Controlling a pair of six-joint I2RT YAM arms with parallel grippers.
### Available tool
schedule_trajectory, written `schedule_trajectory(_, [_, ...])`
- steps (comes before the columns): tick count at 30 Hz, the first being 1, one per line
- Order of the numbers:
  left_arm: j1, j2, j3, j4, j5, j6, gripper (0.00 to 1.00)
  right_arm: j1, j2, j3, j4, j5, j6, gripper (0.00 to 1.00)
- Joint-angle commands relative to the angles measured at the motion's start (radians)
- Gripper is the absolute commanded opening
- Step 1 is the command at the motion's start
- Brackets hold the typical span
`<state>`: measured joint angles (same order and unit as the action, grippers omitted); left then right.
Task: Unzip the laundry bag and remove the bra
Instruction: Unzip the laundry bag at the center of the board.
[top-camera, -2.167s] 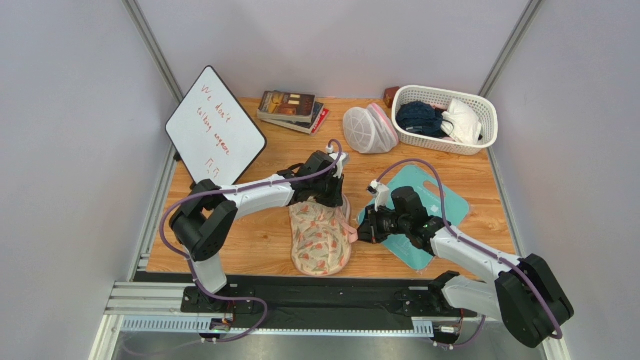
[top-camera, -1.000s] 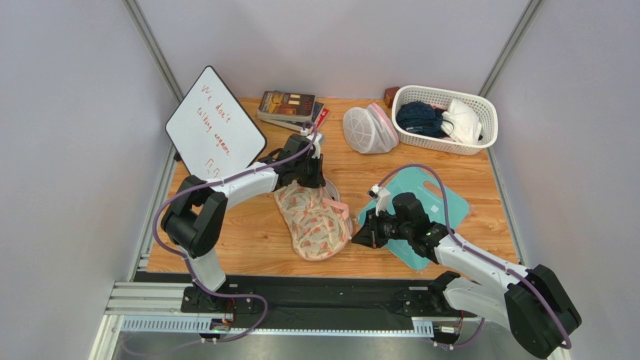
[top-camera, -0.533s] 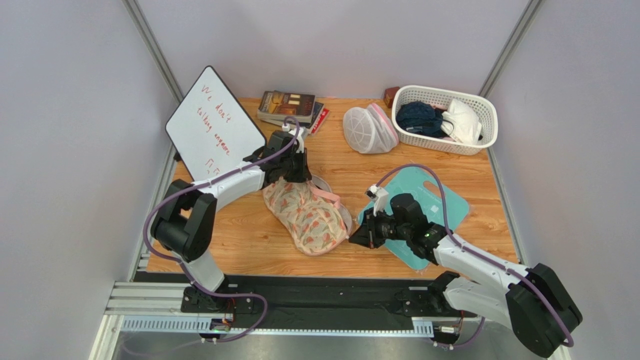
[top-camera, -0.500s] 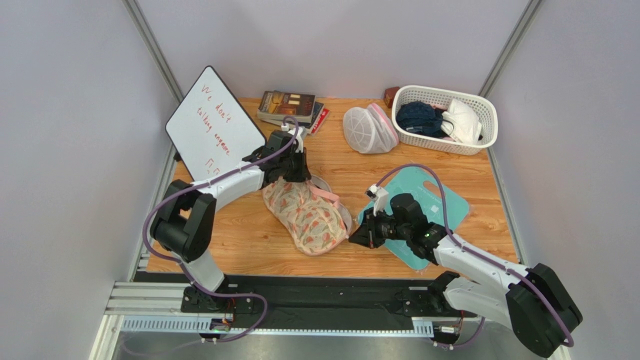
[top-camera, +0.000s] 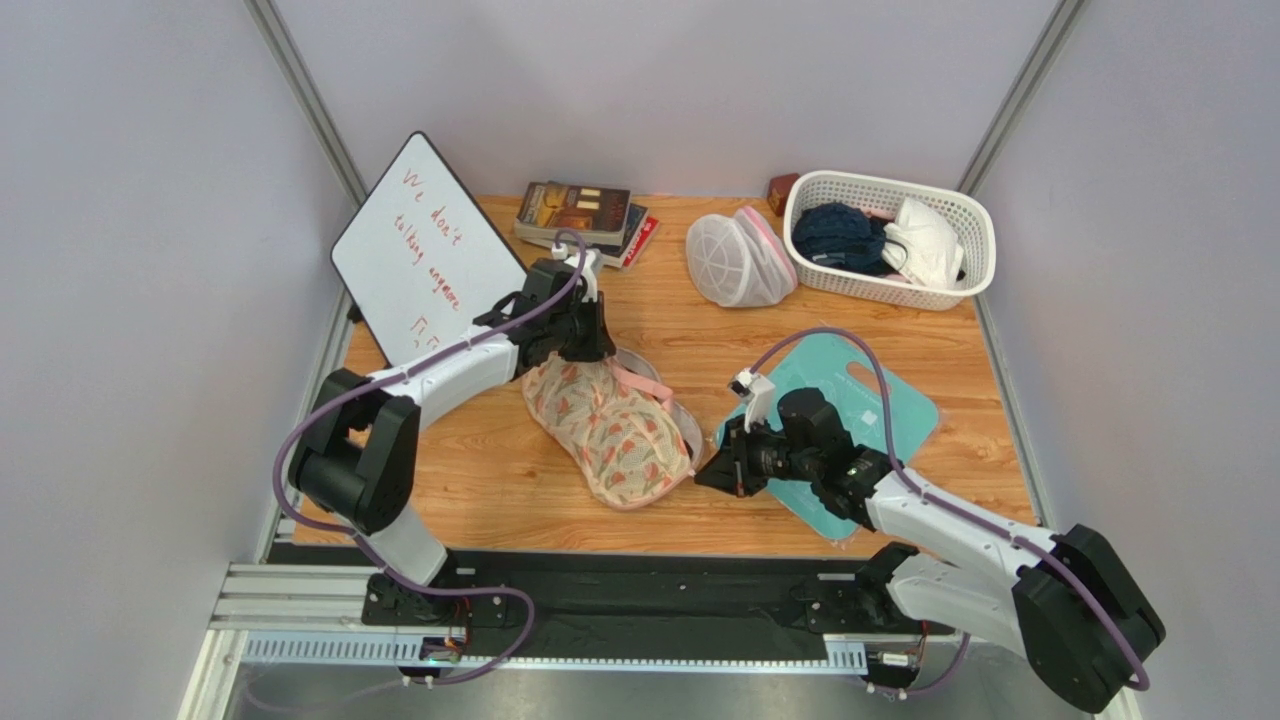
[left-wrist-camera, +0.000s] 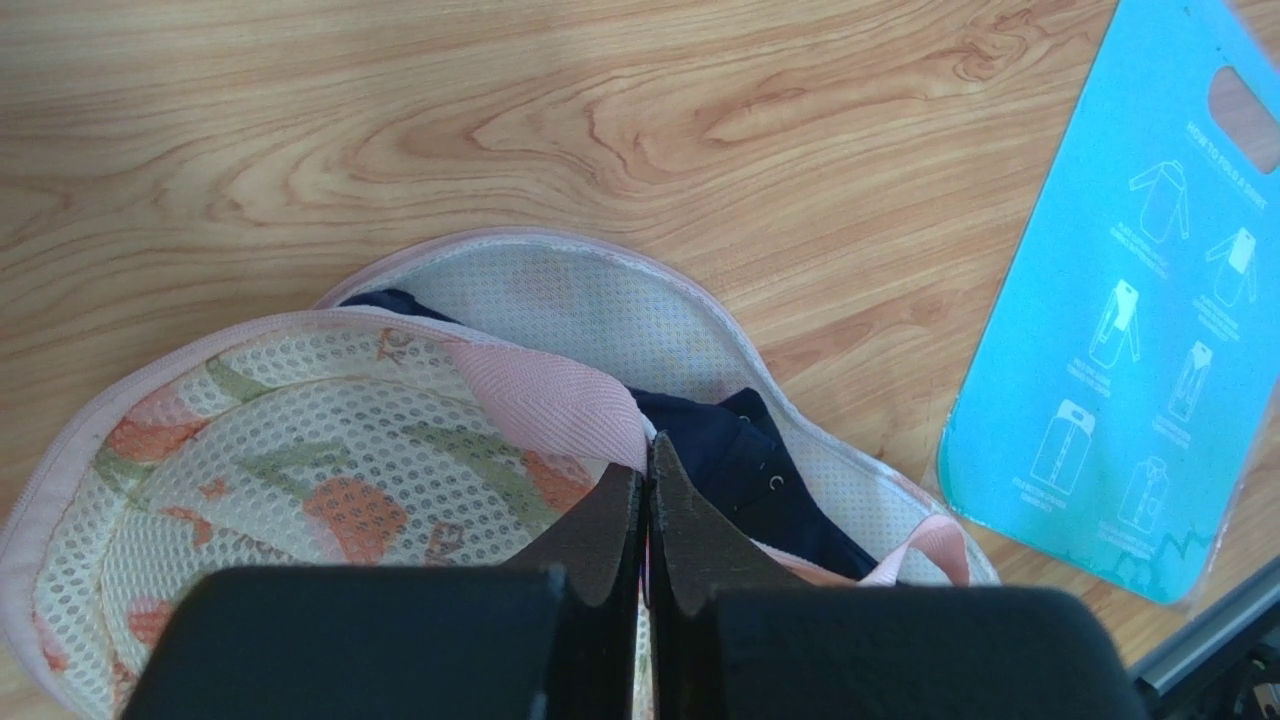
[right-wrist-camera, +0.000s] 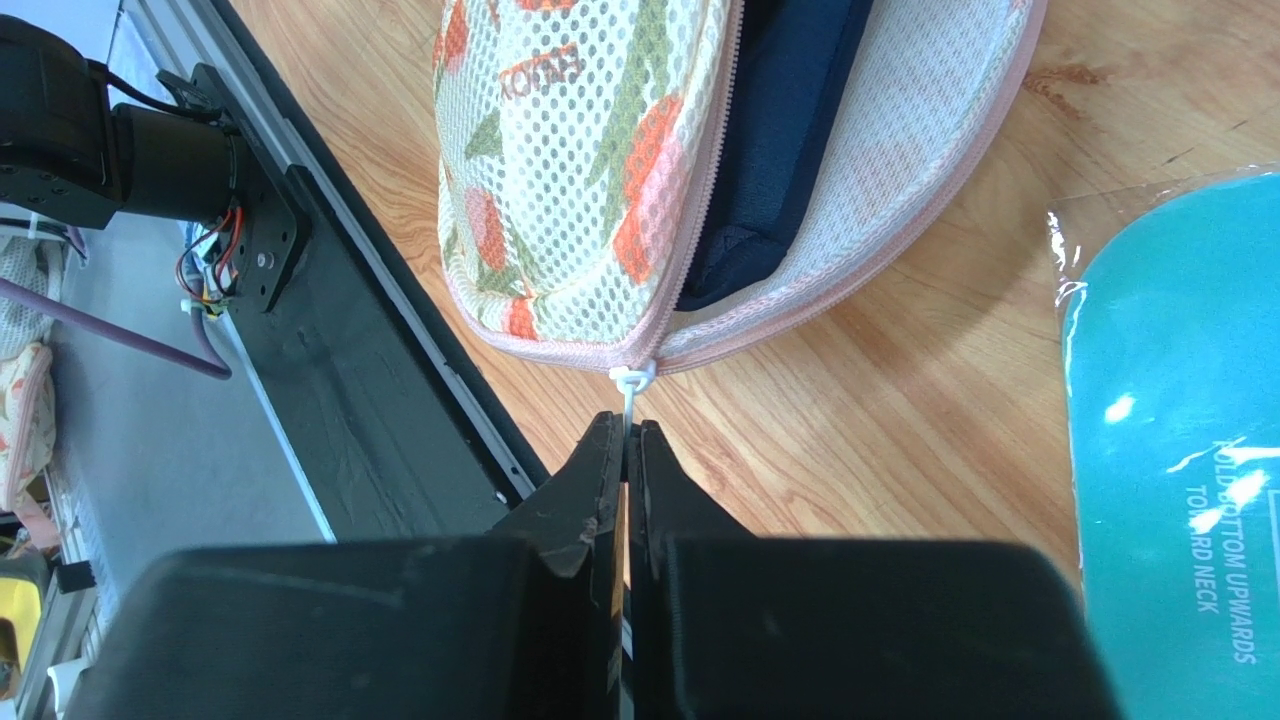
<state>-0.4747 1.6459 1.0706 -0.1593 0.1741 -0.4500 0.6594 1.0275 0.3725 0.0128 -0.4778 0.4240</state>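
1. The wooden table (top-camera: 496, 488) holds everything.
2. The laundry bag (top-camera: 609, 428) lies in the middle of it, just beside the teal board (top-camera: 879, 398). Its zip is partly open.
3. The dark blue bra (right-wrist-camera: 774, 135) sits inside the bag and peeks out.
4. The left gripper (left-wrist-camera: 648, 495) is pinched tight on the bag's pink edge.
5. The right gripper (right-wrist-camera: 624, 443) is pinched tight on the white zipper pull (right-wrist-camera: 631, 383).
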Motion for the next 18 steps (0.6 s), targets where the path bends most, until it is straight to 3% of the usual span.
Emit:
schedule_trajectory(1, [0.030, -0.081, 0.003, 0.076, -0.091, 0.023, 0.00, 0.025, 0.008, -0.012, -0.022, -0.022, 0.022, 0.00])
schedule_trajectory(10, [0.031, -0.038, 0.068, 0.047, -0.128, 0.020, 0.00, 0.066, -0.001, -0.021, -0.024, 0.008, 0.045, 0.00])
schedule_trajectory(14, [0.030, -0.032, 0.074, 0.058, -0.076, 0.028, 0.00, 0.074, 0.002, -0.027, 0.007, 0.024, 0.062, 0.00])
schedule_trajectory(17, [0.012, -0.070, 0.071, 0.032, -0.045, 0.053, 0.34, 0.072, 0.011, -0.027, 0.019, 0.041, 0.079, 0.00])
schedule_trajectory(18, [0.001, -0.089, 0.065, 0.021, -0.059, 0.060, 0.52, 0.074, 0.016, -0.026, 0.026, 0.044, 0.081, 0.00])
